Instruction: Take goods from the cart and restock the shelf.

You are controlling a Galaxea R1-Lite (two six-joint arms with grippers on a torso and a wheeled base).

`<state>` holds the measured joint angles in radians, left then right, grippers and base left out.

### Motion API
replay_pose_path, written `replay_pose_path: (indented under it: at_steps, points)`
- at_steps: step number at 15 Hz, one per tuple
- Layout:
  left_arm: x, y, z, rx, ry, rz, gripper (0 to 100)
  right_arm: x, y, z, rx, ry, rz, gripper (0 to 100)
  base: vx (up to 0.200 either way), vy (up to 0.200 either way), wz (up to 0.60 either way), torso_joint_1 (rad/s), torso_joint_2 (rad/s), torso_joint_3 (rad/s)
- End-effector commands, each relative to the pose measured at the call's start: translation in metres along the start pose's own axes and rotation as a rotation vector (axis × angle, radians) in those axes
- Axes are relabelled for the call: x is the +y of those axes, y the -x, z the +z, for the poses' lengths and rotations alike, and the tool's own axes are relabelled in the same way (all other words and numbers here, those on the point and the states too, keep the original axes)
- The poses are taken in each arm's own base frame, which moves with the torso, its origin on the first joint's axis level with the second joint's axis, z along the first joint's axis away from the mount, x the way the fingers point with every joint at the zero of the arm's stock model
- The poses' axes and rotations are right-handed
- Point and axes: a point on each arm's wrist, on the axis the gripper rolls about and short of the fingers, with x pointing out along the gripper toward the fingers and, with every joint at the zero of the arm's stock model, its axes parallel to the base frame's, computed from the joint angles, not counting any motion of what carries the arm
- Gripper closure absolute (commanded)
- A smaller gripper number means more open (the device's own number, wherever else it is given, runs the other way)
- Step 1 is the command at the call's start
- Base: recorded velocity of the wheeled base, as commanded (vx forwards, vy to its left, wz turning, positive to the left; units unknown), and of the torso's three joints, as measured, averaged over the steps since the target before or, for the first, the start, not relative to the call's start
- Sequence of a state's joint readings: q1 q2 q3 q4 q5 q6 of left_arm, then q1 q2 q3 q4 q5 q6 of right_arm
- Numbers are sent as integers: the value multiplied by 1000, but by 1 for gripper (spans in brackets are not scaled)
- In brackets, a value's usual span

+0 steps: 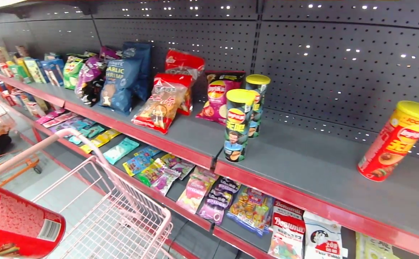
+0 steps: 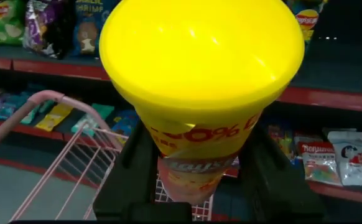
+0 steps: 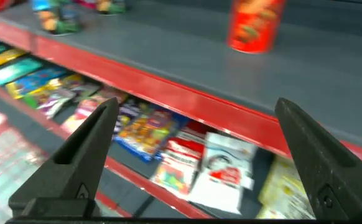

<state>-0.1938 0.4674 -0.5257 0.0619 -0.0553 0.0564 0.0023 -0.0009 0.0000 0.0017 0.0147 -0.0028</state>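
My left gripper (image 2: 199, 183) is shut on a red chip canister (image 2: 199, 68) with a yellow lid, its dark fingers (image 2: 128, 171) on either side of the tube. The same canister (image 1: 15, 223) lies tilted at the lower left of the head view, over the pink wire cart (image 1: 123, 219). My right gripper (image 3: 196, 162) stands open with nothing in it, in front of the grey shelf (image 3: 168, 56) with the red edge. On that shelf stand a matching red canister (image 1: 396, 142) and two dark canisters with yellow lids (image 1: 237, 124).
Bags of snacks (image 1: 162, 102) lean along the left part of the shelf (image 1: 303, 158). The stretch between the dark canisters and the red one is bare. The lower shelf holds flat candy packets (image 1: 198, 187) and bags (image 3: 221, 168). An orange trolley (image 1: 18, 167) stands far left.
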Motion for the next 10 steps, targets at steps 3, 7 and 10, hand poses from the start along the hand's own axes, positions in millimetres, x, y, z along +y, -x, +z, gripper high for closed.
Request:
replay_pose_path:
  at_steps: [3,7,10]
  points:
    - [0,6,-5,-14,-4,8,100,0,0,0,1,0,1,0,0,0,-600,7,-7,2]
    - [0,6,-4,-12,-61,8,100,0,0,0,1,0,1,0,0,0,-600,2,2,1]
    - [0,4,-4,-6,-85,7,100,0,0,0,1,0,1,0,0,0,-400,2,-3,0]
